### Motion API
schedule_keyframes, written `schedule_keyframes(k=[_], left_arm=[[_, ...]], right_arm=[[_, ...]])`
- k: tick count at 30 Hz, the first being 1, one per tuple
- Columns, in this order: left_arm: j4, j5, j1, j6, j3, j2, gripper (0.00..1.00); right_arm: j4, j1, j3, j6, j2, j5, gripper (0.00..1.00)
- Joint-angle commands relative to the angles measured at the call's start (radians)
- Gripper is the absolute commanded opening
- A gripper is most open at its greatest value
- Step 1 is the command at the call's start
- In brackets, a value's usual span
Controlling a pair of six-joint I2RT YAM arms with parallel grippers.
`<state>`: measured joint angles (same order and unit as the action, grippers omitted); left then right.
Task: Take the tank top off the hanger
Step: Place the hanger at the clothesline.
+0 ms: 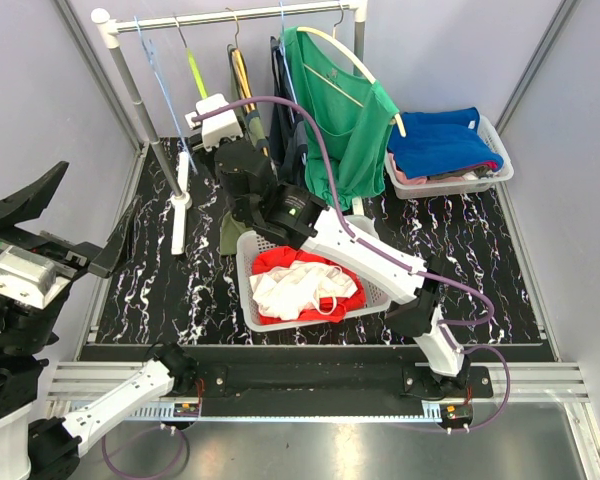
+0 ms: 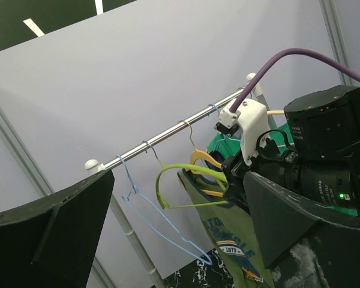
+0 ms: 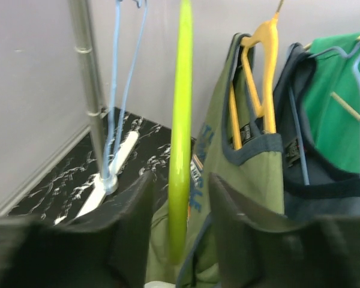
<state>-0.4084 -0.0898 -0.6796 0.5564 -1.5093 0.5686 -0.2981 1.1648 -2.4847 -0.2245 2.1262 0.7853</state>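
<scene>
Right gripper [image 3: 180, 183]: jaws released either side of the bare lime-green plastic hanger [image 3: 181, 90], not clamping it. The olive-green tank top [image 3: 255, 180] hangs on the orange hanger [image 3: 267, 78] just beside, at the worktop's [image 1: 160, 290] rear edge. Left gripper [image 2: 177, 180]: jaws fully parted and empty, apparently parked clear of the work.

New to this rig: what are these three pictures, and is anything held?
Two robot arms are bolted at the near edge of the table. The top picture looks down from behind them: the right arm reaches to the rail; the left arm is off left, jaws open. The others come from wrist cameras. On the table sit a basket of red and white clothes and another with blue ones. The right jaws stand open around a lime hanger, gripping nothing. Beside it, an olive top hangs on a yellow hanger.
</scene>
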Motion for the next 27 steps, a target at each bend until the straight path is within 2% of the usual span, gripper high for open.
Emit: schedule_keyframes(k=[1,7,11,16,19,23,27], left_arm=[[0.049,-0.022,0.0,0.0,-0.006,0.007,0.99],[0.06,-0.011,0.0,-0.009,-0.008,0.022,0.99],[0.059,-0.004,0.002,-0.01,-0.019,0.03,0.99],[0.056,-0.002,0.009,-0.01,-0.019,0.028,0.99],[0.056,0.007,0.014,-0.019,-0.02,0.03,0.99],[0.054,0.015,0.02,-0.021,-0.022,0.028,0.99],[0.052,0.018,0.022,-0.019,-0.02,0.028,0.99]], right_arm=[[-0.07,0.002,-0.051,0.114,-0.012,-0.076,0.54],[-0.157,0.022,-0.037,0.2,-0.063,-0.188,0.67],[-0.219,0.026,-0.033,0.22,-0.126,-0.213,0.67],[-0.204,-0.017,0.007,0.22,-0.25,-0.192,0.62],[-0.211,-0.076,0.01,0.276,-0.285,-0.218,0.56],[-0.239,-0.158,0.035,0.367,-0.302,-0.299,0.51],[-0.269,-0.175,0.052,0.392,-0.281,-0.319,0.5]])
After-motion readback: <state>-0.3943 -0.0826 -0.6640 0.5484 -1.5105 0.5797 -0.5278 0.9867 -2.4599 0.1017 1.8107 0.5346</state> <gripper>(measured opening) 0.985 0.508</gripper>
